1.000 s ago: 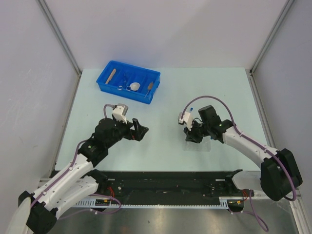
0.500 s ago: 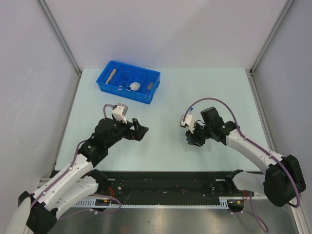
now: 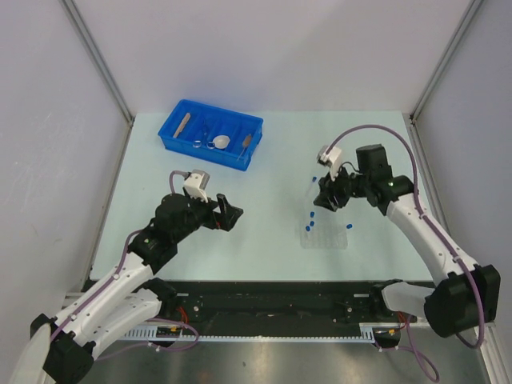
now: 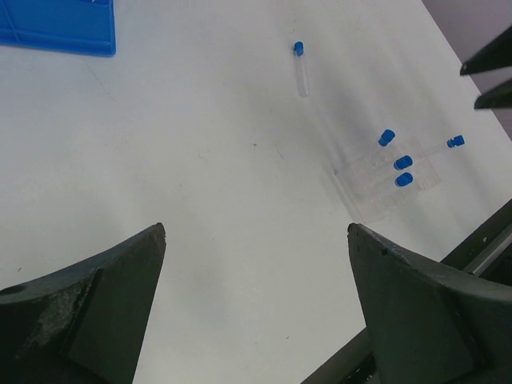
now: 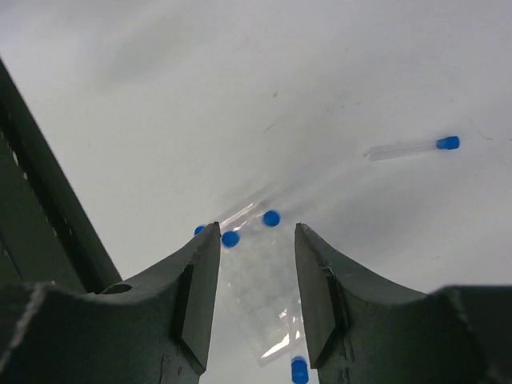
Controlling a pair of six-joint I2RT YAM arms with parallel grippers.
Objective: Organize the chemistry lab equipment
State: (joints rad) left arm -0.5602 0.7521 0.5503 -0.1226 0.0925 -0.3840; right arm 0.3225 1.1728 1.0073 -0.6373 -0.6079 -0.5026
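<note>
The clear tube rack (image 3: 324, 237) stands on the table between the arms, with blue-capped tubes (image 3: 310, 216) upright in it. One tube (image 3: 314, 184) lies flat behind the rack, and another blue cap (image 3: 350, 227) sits at its right side. My right gripper (image 3: 323, 200) hovers above and behind the rack, open and empty (image 5: 256, 240); the rack (image 5: 268, 280) shows between its fingers. My left gripper (image 3: 228, 214) is open and empty (image 4: 256, 232), left of the rack (image 4: 384, 178). The wooden stick (image 3: 183, 122), tongs (image 3: 204, 128), white dish (image 3: 222, 142) and brown-handled tool (image 3: 246, 142) lie in the bin.
The blue compartmented bin (image 3: 178, 110) sits at the back left; its corner shows in the left wrist view (image 4: 56, 28). A black rail (image 3: 272, 300) runs along the near edge. Grey walls close the sides and back.
My right gripper has lifted and moved back and to the right, off the rack, uncovering the rack and its tubes. The left arm has not moved.
</note>
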